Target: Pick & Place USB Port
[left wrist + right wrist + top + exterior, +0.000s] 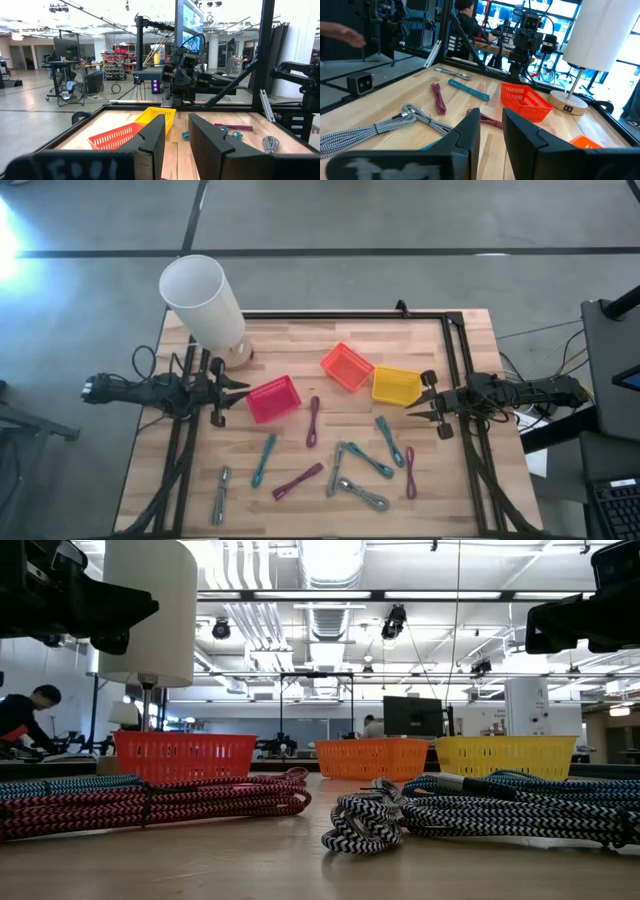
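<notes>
- Wooden worktop [300,345] is seen from above, framed by dark rails, with an open workshop visible beyond it in the low view.
- At 10 o'clock on the worktop a white lamp [203,297] is stood, the tallest object present.
- Three baskets are set in a row across the middle: a pink basket [273,399] at 9 o'clock, an orange basket [347,366] near centre, a yellow basket [396,385] at 2 o'clock.
- The left claw [236,388] is held just beside the pink basket, fingers parted and grasping nothing.
- The right claw [418,409] is held just beside the yellow basket, fingers likewise parted and empty.
- Bundled USB cables [362,465] are scattered from 4 to 7 o'clock, none lifted and no basket seen to be filled.
- The picking step is judged not yet begun; a descent toward one cable and a closing on its bundled middle would be called for next.
</notes>
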Tool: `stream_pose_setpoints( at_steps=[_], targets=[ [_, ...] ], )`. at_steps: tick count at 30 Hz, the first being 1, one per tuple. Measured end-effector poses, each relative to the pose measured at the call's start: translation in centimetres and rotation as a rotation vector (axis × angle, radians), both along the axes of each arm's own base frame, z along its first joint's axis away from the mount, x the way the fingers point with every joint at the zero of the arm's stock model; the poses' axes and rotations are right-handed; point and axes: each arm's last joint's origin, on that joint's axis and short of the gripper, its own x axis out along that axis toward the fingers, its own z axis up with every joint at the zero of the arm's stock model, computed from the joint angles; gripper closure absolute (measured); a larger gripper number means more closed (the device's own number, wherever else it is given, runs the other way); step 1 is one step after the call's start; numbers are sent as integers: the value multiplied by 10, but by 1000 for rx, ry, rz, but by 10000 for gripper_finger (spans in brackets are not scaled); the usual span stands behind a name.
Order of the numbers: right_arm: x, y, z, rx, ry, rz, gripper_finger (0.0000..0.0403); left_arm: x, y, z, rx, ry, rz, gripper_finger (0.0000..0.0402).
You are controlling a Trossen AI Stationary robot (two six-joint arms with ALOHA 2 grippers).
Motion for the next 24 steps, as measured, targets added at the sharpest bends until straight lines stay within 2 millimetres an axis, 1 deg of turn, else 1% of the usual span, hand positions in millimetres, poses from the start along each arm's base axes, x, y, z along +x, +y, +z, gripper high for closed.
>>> stream_pose_setpoints(
  at_steps=[7, 17, 24],
  targets=[
    [0, 0, 0, 0, 0, 0, 317, 0, 0, 0, 6, 1, 1, 307],
    [0, 0, 0, 0, 0, 0, 334, 0, 0, 1, 1, -5, 1, 307],
    [0, 0, 0, 0, -2, 0, 327, -2, 0, 11, -19, -113, 0, 307]
  ],
)
